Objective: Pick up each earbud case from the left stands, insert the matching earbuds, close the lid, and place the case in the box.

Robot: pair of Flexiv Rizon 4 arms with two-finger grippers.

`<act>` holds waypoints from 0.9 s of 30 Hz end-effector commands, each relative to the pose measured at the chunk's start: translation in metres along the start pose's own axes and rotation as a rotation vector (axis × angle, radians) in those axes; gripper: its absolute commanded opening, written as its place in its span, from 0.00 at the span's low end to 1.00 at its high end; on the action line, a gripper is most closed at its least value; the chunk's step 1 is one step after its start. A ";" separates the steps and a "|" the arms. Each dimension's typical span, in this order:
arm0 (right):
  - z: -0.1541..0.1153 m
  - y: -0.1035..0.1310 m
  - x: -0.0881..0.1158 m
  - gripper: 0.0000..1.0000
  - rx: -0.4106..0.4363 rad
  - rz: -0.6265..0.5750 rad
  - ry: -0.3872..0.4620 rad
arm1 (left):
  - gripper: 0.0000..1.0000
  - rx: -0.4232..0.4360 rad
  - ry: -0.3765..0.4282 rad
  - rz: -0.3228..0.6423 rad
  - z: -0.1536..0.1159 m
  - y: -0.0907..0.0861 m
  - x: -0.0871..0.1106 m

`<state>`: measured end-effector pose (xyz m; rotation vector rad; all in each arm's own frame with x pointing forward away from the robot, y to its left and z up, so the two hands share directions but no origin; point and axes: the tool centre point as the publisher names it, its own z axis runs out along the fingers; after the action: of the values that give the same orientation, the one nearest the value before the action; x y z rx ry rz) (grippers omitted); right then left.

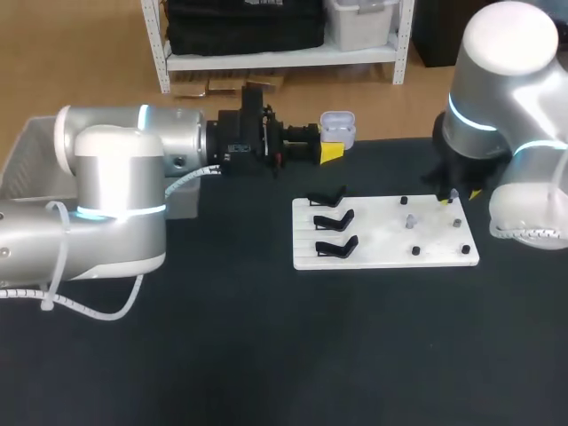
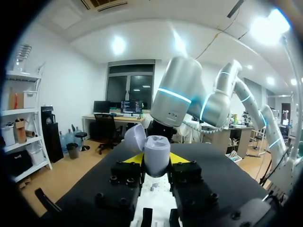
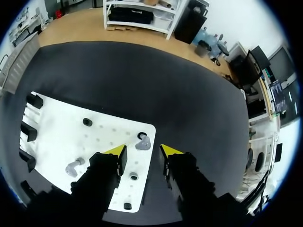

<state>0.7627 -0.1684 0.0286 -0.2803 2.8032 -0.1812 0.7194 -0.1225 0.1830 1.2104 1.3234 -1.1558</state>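
My left gripper [image 1: 332,149] is held level above the table's far edge, shut on a pale grey earbud case [image 1: 338,127]. In the left wrist view the case [image 2: 156,152] sits between the yellow tips with its lid [image 2: 137,137] flipped open. Over the far right corner of the white board [image 1: 373,253], my right gripper [image 1: 455,195] points down. Its fingers stand open on either side of a grey earbud [image 3: 143,143] that rests on the board, apart from both tips. A second earbud [image 3: 73,166] lies nearer the board's middle.
Three black stands [image 1: 335,218] line the board's left side, with nothing on them. Small black pegs [image 1: 415,251] dot its right half. A grey box [image 1: 27,151] sits at the table's far left, behind my left arm.
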 end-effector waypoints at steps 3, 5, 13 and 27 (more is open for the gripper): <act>0.006 -0.001 -0.006 0.39 0.001 0.008 0.009 | 0.00 -0.006 -0.006 0.004 0.000 -0.002 0.001; 0.007 -0.002 -0.007 0.35 0.002 0.010 0.011 | 0.00 -0.006 -0.006 0.004 0.000 -0.002 0.001; 0.007 -0.001 -0.007 0.00 0.007 0.012 0.012 | 0.00 -0.006 -0.006 0.004 0.000 -0.002 0.001; -0.051 -0.008 -0.001 0.00 0.047 -0.001 -0.026 | 0.00 -0.006 -0.006 0.004 0.000 -0.002 0.001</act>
<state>0.7689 -0.1700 0.0564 -0.2798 2.7904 -0.2332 0.7194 -0.1226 0.1831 1.2107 1.3242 -1.1559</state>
